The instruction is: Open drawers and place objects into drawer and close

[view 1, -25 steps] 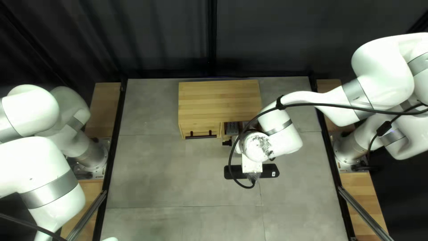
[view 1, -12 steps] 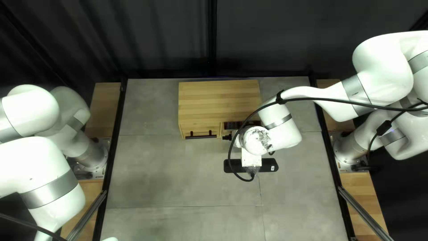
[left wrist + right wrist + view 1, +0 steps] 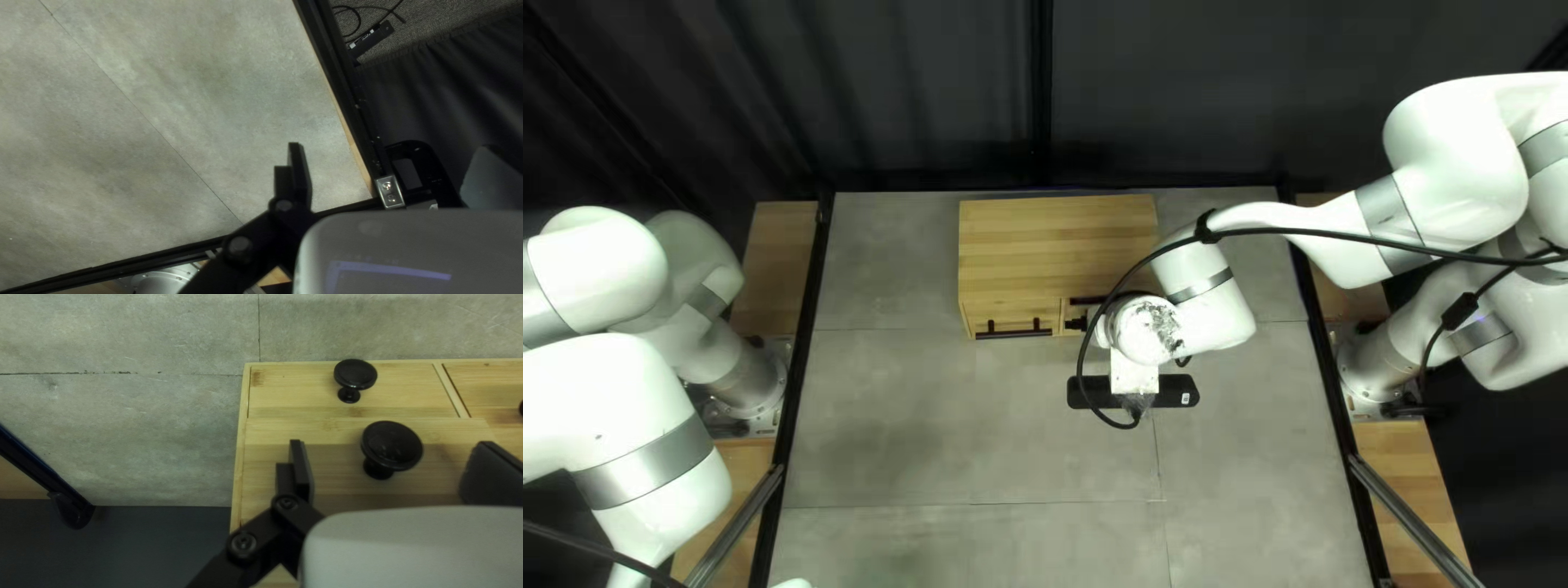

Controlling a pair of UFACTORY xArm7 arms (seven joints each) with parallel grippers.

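right wrist view: nearer drawer knob (image 3: 391,445) flanked by right gripper (image 3: 391,443), fingers apart; hold could be lost if shallow.

I see the pale striped-wood cabinet (image 3: 1056,240) upright at the far side of the surface, its front facing the near edge. My right wrist view shows two stacked drawer fronts: the lower drawer (image 3: 297,397) sits flush in its frame, its round black knob (image 3: 354,375) jutting out; the upper drawer (image 3: 332,457) appears slightly open, with a matching knob (image 3: 391,446).
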